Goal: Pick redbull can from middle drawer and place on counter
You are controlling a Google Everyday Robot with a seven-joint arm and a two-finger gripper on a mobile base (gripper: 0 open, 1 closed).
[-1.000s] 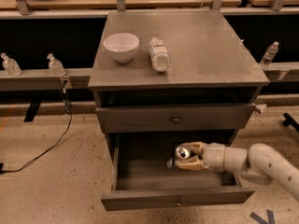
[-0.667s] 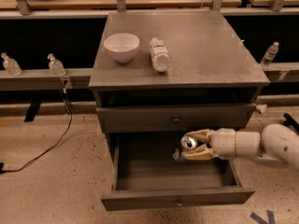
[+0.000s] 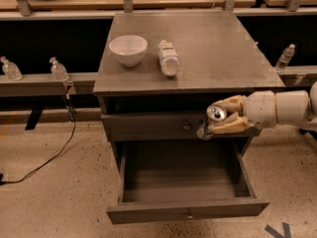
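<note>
pincer: cream, 2 fingers clamped on slim silver-grey metal redbull can | open dull-grey wooden middle drawer: below pincer, can clear of it | flat dull-grey bench: above pincer, likely needs more lift

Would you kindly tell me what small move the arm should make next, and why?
Probably lift the end effector higher: it grips the redbull can above the open middle drawer, yet below the counter top, so it likely must clear that edge before moving over it.
</note>
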